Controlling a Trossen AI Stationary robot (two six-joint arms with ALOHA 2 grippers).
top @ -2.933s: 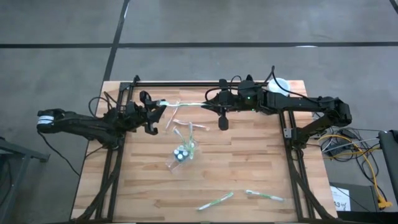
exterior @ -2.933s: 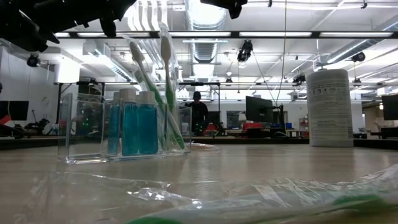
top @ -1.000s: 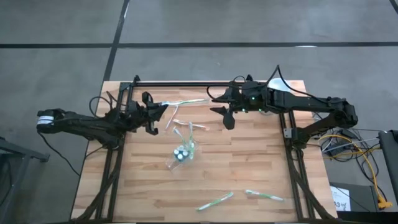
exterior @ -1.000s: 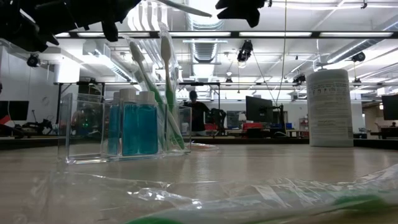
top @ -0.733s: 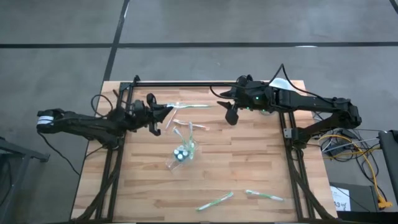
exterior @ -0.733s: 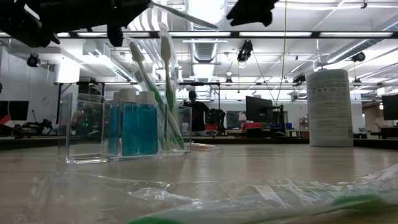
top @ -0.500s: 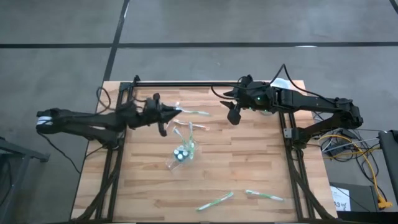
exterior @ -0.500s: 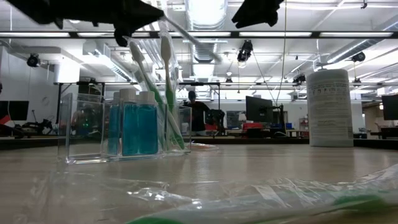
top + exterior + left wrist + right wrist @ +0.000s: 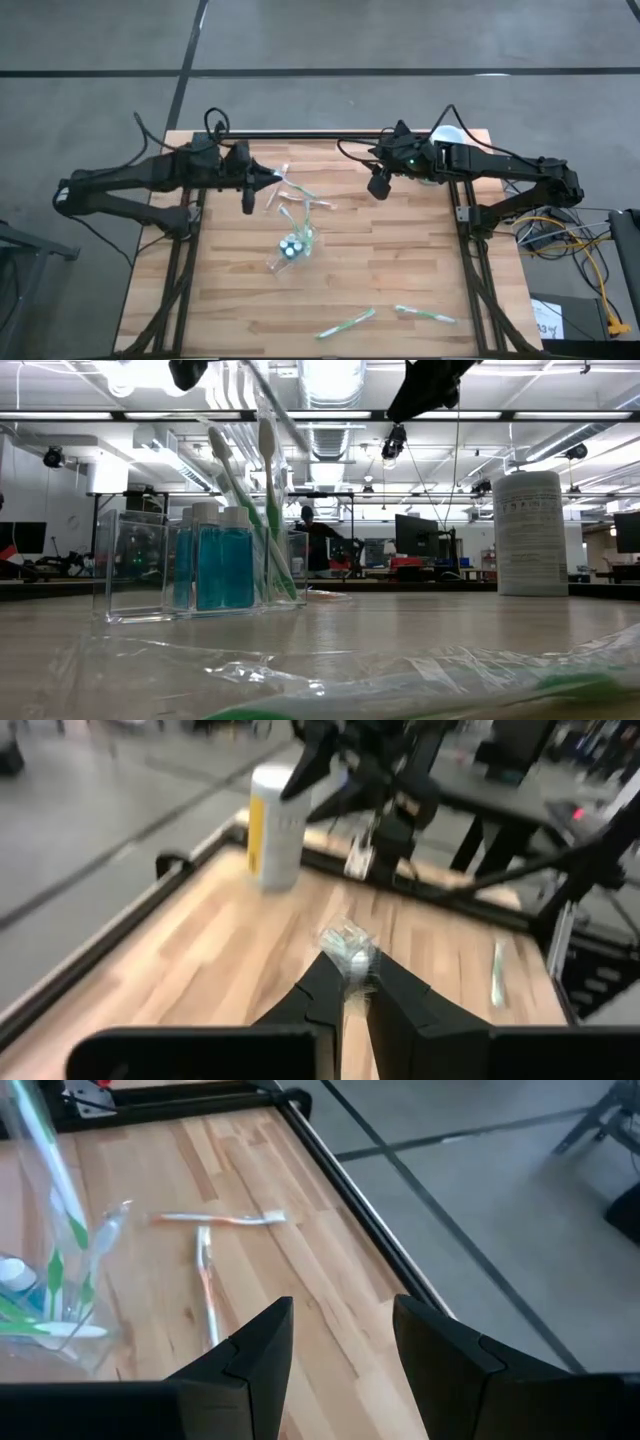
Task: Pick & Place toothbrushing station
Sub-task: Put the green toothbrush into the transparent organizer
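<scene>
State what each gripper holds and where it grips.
Left gripper pinches a clear toothbrush wrapper at its near end. Right gripper is open, holding nothing.

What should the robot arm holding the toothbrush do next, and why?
Probably carry it a little further toward the clear holder and lower it in. The left gripper has its jaws shut on a wrapped toothbrush, held above the table just behind the holder, where other toothbrushes already stand. The right gripper waits open, off to the side.
</scene>
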